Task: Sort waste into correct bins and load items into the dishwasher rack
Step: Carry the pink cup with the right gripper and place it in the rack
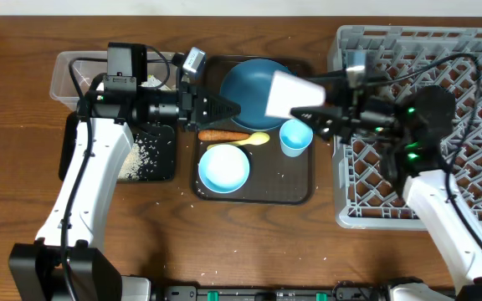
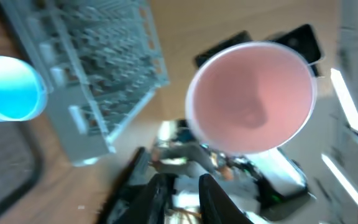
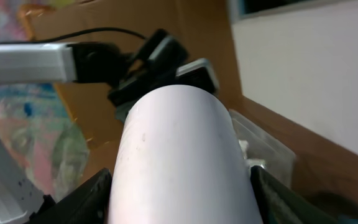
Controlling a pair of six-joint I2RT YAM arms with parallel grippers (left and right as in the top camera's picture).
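My right gripper (image 1: 312, 104) is shut on the pink cup (image 1: 289, 94), holding it on its side in the air above the dark blue plate (image 1: 243, 84). In the right wrist view the cup (image 3: 182, 155) fills the space between both fingers (image 3: 86, 199). My left gripper (image 1: 231, 109) points at the cup's mouth (image 2: 252, 96), with its jaws a narrow gap apart (image 2: 182, 180) and nothing between them. On the brown tray lie an orange carrot (image 1: 223, 135), a yellow spoon (image 1: 258, 139), a white bowl (image 1: 224, 167) and a light blue cup (image 1: 295, 136).
The grey dishwasher rack (image 1: 442, 167) fills the right side. A clear tub (image 1: 65, 75) sits at the back left, with a black tray (image 1: 145, 155) holding loose rice in front of it. The brown serving tray (image 1: 299, 191) lies in the middle.
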